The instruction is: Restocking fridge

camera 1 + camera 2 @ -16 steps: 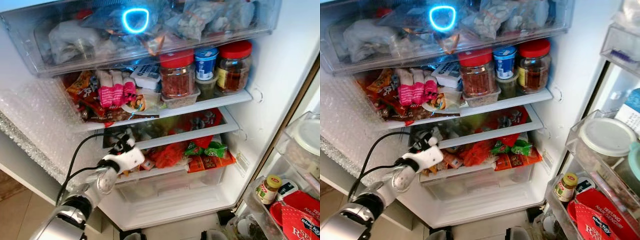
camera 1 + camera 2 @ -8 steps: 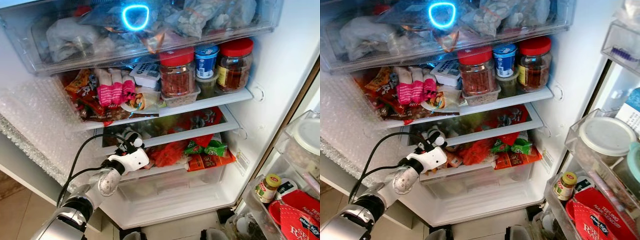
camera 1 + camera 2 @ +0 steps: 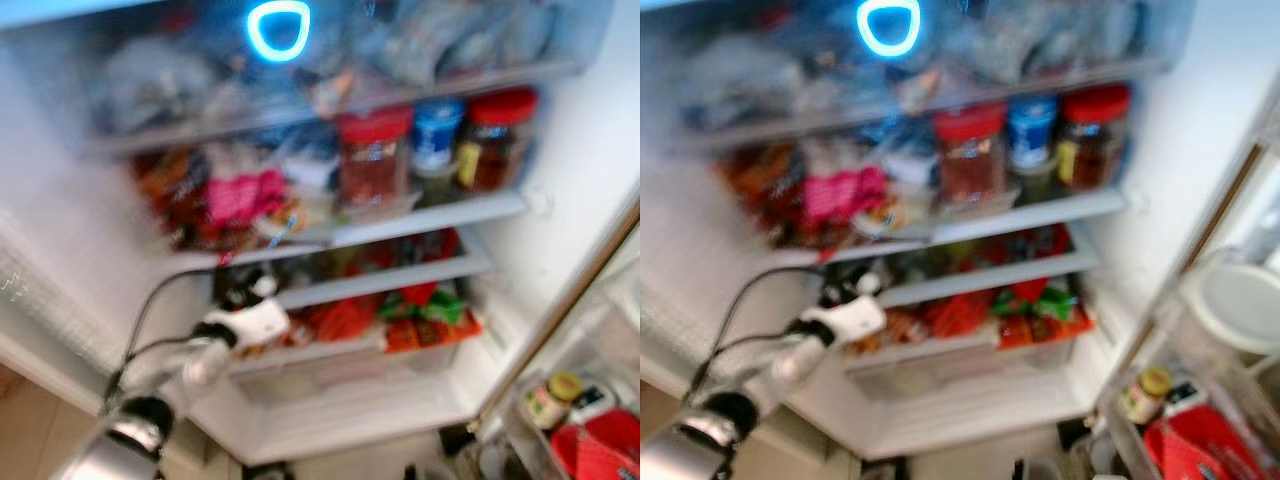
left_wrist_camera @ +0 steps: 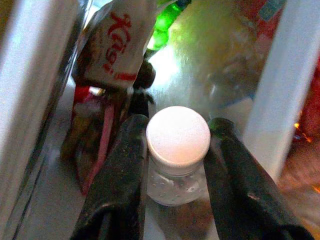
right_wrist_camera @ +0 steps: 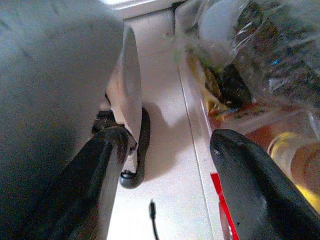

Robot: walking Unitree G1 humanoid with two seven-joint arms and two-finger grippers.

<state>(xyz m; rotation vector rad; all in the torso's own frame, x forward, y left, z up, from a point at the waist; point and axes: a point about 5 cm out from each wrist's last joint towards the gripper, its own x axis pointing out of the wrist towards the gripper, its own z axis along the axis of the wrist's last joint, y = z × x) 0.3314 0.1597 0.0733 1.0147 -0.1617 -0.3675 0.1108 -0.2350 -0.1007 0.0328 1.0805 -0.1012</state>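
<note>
**Clearances at the lower fridge shelves**

My left gripper [image 4: 175, 165] sits at the left end of the narrow middle shelf, fingers closed against a white-capped bottle [image 4: 178, 145]. To one side stands the fridge's white wall [image 4: 30, 100], with a red-lettered packet [image 4: 112, 45] close ahead. A white shelf edge [image 4: 290, 85] bars the other side. Snack packets [image 3: 420, 310] crowd the shelf below. My right gripper [image 5: 165, 165], fingers apart, has bare floor [image 5: 165, 150] between them.

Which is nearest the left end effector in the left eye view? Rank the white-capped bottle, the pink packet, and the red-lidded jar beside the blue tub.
1. White-capped bottle: between the fingers of the left end effector, at the lower shelf.
2. Pink packet: shelf above, left part.
3. Red-lidded jar: same upper shelf, farther right.
</note>
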